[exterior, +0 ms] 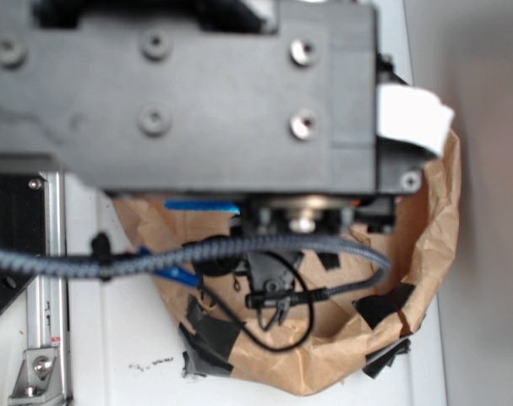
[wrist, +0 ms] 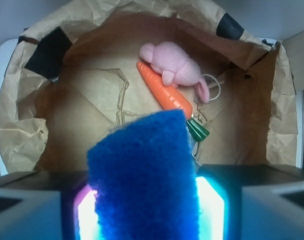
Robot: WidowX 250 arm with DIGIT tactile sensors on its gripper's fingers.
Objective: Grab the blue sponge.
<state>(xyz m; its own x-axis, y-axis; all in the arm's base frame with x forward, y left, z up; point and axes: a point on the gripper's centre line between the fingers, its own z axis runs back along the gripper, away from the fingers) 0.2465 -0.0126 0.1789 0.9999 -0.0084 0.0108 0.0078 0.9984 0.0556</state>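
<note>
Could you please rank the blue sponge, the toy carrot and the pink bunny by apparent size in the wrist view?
1. blue sponge, though it sits nearest the camera, held in the gripper.
2-3. toy carrot and pink bunny: too alike to rank.

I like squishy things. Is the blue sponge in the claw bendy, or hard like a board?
Probably bendy: the flat, rough blue sponge pad curves where the gripper squeezes it between its two glowing pads. It likely weighs little, since it stands up above the pinch without sagging. Its rough surface should resist slipping.
</note>
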